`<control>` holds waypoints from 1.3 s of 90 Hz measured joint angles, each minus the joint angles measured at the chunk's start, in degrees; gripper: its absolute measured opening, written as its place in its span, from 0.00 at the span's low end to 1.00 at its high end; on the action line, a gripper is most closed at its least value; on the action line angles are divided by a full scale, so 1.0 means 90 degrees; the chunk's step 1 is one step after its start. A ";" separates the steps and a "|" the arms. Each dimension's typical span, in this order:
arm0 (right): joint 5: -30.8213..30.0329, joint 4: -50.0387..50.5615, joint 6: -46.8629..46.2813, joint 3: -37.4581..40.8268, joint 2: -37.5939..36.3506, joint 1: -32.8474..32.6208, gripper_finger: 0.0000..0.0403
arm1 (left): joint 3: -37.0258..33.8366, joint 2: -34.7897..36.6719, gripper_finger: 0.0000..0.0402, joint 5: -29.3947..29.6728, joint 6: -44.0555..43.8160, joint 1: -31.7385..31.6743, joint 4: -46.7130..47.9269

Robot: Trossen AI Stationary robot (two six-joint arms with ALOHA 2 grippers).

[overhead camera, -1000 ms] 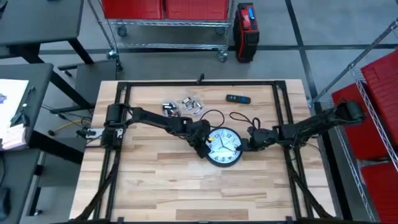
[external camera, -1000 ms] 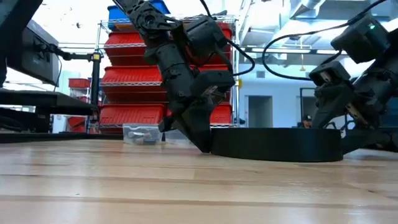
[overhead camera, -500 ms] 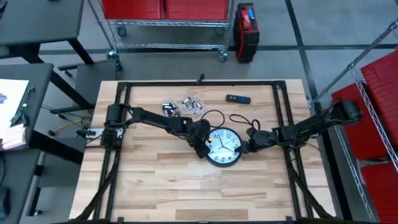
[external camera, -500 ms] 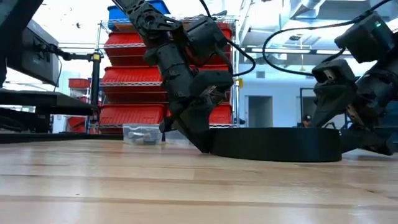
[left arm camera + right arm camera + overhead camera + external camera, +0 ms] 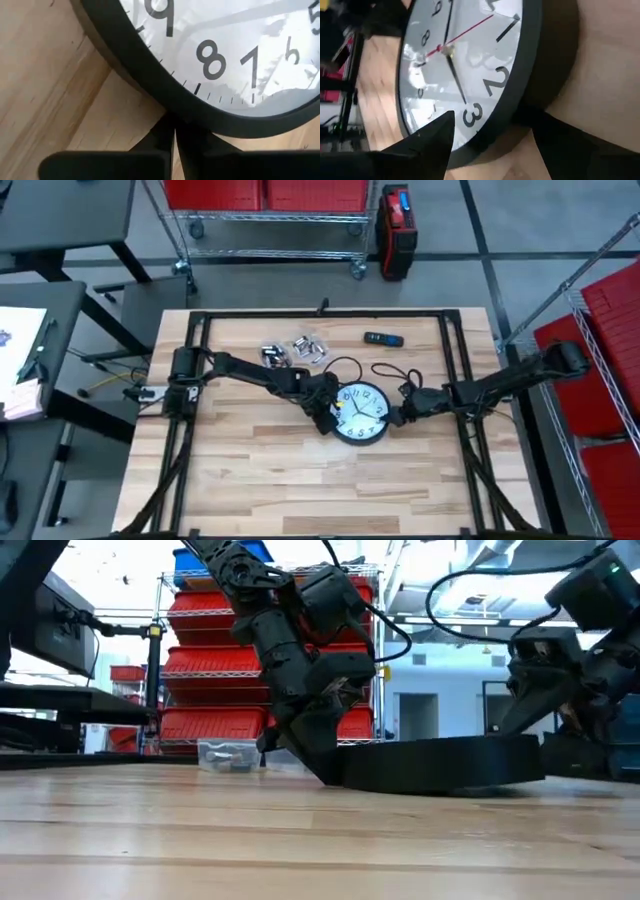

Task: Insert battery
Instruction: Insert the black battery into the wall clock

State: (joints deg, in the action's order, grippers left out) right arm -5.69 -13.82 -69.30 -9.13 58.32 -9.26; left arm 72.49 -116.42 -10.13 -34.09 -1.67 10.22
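Two arms at clock (image 5: 361,413) rim | right gripper (image 5: 402,414) clamps raised edge | left gripper (image 5: 330,418) closed against opposite edge, empty

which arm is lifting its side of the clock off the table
The right arm: its side of the round black-rimmed wall clock is raised off the wooden table, while the left arm's side rests on it.

One clock (image 5: 360,413), two battery packs (image 5: 309,348)

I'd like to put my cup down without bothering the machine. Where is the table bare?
The whole near half of the table, below the clock, is bare wood. The middle is crowded: the left gripper and right gripper both grip the clock's rim. Small packets and a remote sit along the far edge.
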 joint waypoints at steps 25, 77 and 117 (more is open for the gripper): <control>0.0700 0.0324 0.0092 -0.0002 -0.0702 -0.0014 0.62 | -0.0002 0.0063 0.00 0.0005 0.0168 0.0000 0.0024; 0.1426 -0.0827 0.0756 -0.0121 -0.1738 -0.0047 0.62 | 0.0308 0.0049 0.00 -0.0088 0.0635 0.0010 0.0456; 0.1544 -0.0572 0.0729 -0.0068 -0.1695 0.0332 0.62 | 0.0323 0.0036 0.00 -0.0179 0.0582 0.0047 -0.0251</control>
State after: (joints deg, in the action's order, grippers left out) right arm 8.21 -18.96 -62.74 -9.74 43.07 -6.26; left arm 75.40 -116.09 -11.74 -28.85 -1.25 7.96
